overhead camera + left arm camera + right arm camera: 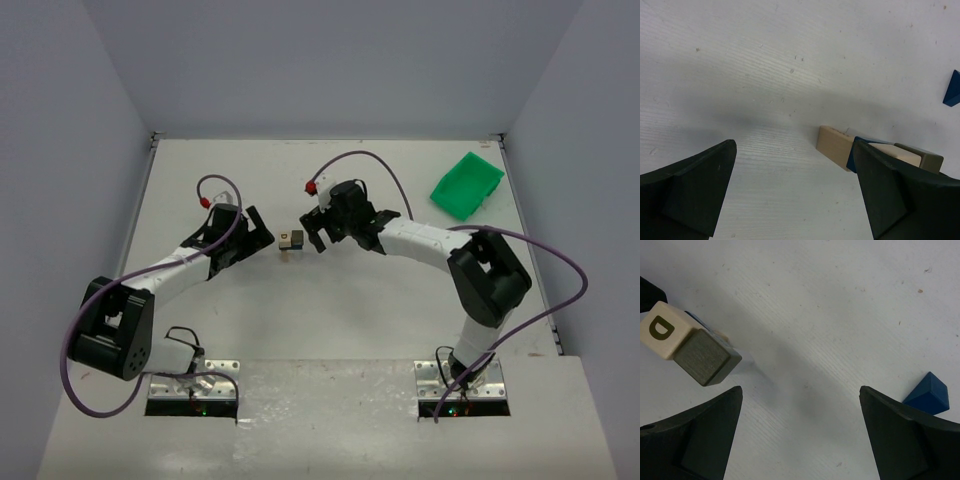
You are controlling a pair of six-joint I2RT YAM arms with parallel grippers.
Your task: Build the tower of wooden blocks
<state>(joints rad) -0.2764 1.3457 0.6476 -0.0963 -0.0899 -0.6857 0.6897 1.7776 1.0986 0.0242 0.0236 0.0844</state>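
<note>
The wood block tower (pixel 291 240) stands mid-table between my two grippers. In the left wrist view it shows a tan block (pixel 836 142) at the bottom, a dark blue block (pixel 858 150) above it, and a cream block (pixel 892 152) and an olive-grey block (pixel 926 157) on top. The right wrist view shows the cream block with a letter D (pixel 662 330) beside the olive-grey block (pixel 705 357). My left gripper (pixel 262 232) (pixel 795 165) is open, just left of the tower. My right gripper (pixel 312 233) (pixel 800 390) is open, just right of it. Neither touches it.
A loose blue wedge block (pixel 927 392) (pixel 952 90) lies on the table by the right gripper's finger. A green plastic bin (pixel 467 185) sits at the back right. Grey walls close off the table on three sides.
</note>
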